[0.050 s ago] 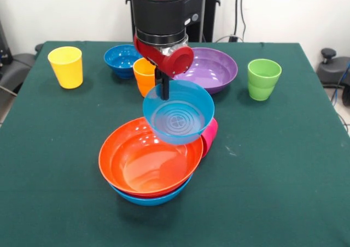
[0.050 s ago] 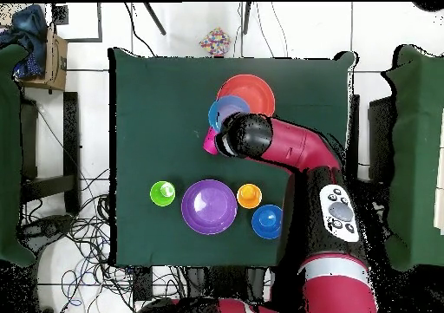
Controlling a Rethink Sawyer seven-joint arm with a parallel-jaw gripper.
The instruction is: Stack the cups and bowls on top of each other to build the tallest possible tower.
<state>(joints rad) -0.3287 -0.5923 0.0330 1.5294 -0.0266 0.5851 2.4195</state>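
A: Orange is what sits nearest: a large glossy orange plastic bowl (image 1: 149, 163), tilted, nested in a large light-blue plastic bowl (image 1: 150, 198) whose rim shows only beneath it. Together they make the low tower (image 1: 153, 170) on the green cloth-covered desk (image 1: 273, 176).

B: And just behind it?

A: A smaller light-blue plastic bowl (image 1: 178, 112) hangs tipped above the orange bowl's far rim, its inside facing the camera. A magenta-pink plastic cup (image 1: 210, 136) shows at its right, leaning against the orange bowl's rim.

B: What holds the small bowl?

A: The robot's dark fingers (image 1: 164, 87) come down onto its far rim and appear closed on that rim, one finger visible inside the bowl. The red and black arm (image 1: 162, 23) rises above them.

B: Farther back?

A: A small orange plastic cup (image 1: 144, 76) stands upright just behind the fingers, partly hidden by the arm. Beside it to the left is a small dark-blue plastic bowl (image 1: 121, 59); to the right, a large purple plastic bowl (image 1: 212, 68). A yellow plastic cup (image 1: 66, 66) stands well apart at the far left, and a light-green plastic cup (image 1: 263, 78) at the far right, both upright.

B: Does the overhead view agree?

A: Yes. There the green cup (image 2: 162, 193), purple bowl (image 2: 208, 206), orange cup (image 2: 249, 196) and dark-blue bowl (image 2: 267, 221) lie in a row, apart from the orange bowl (image 2: 251, 93).
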